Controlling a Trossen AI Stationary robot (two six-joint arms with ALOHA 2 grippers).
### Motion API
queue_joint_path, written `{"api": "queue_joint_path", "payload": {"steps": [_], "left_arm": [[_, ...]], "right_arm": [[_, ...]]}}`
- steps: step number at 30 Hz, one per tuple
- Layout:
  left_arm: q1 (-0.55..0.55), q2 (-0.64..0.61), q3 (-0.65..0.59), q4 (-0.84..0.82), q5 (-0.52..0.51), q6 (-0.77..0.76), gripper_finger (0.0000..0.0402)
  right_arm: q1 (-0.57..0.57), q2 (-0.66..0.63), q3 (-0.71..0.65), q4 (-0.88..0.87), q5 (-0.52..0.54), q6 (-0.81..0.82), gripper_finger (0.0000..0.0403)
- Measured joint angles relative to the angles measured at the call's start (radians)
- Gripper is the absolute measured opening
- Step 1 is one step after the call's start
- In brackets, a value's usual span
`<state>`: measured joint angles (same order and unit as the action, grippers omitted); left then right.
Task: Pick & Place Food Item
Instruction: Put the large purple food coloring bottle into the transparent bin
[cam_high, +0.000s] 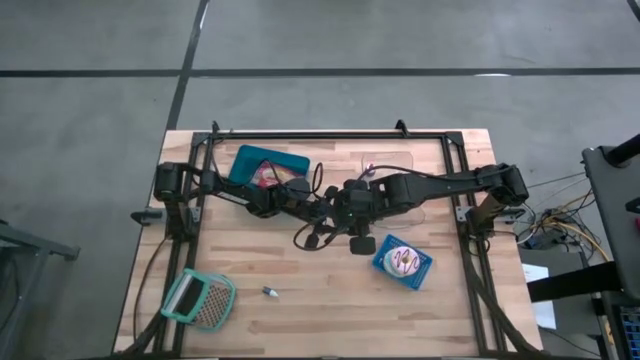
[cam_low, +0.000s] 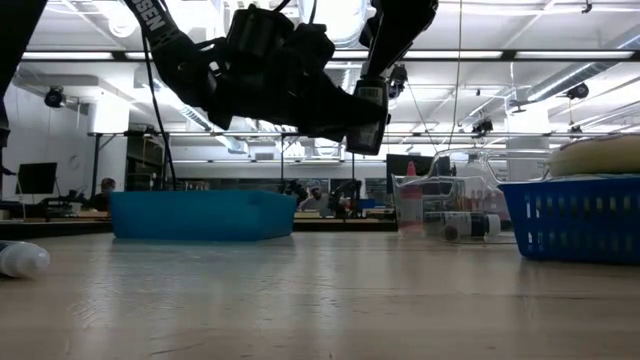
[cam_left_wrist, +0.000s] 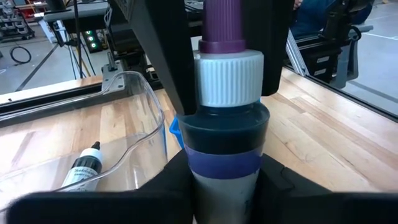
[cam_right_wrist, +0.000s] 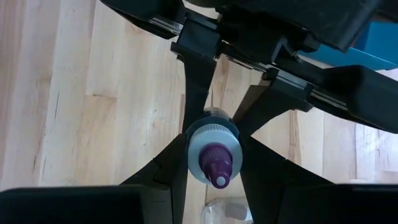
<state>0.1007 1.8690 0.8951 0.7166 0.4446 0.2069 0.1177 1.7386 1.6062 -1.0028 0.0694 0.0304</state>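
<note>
The bottle hung in the air over mid-table, where both arms met, its long axis running upright across the left gripper with the purple nozzle pointing up. The left fingers were closed on the bottle's body. The right gripper faced it nozzle-on, fingers flanking the white cap; whether they pressed it I could not tell. Both arms reached inward, roughly level, well above the wood.

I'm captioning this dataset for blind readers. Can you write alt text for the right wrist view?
A squeeze bottle with a white cap and purple nozzle, seen end-on, is between the dark fingers of the right pincer above a light wooden table. A blue bin's corner shows at the edge.
</note>
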Motion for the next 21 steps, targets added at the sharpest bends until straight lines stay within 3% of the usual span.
{"api": "queue_joint_path", "payload": {"steps": [7, 11, 15, 21], "left_arm": [[-0.003, -0.007, 0.008, 0.021, 0.011, -0.055, 0.0267], [-0.002, -0.008, 0.006, 0.014, 0.045, -0.088, 0.0335], [-0.003, -0.008, 0.005, -0.011, 0.102, -0.088, 0.0364], [-0.002, -0.01, 0.003, -0.071, 0.102, -0.058, 0.0367]], "right_arm": [[0.002, 0.007, -0.005, -0.012, -0.018, -0.003, 0.0109], [0.002, 0.004, -0.005, -0.009, -0.014, -0.001, 0.0109], [0.002, 0.004, -0.005, -0.008, -0.01, 0.0, 0.0109], [0.003, 0.003, -0.005, -0.019, -0.003, 0.007, 0.0109]]}}
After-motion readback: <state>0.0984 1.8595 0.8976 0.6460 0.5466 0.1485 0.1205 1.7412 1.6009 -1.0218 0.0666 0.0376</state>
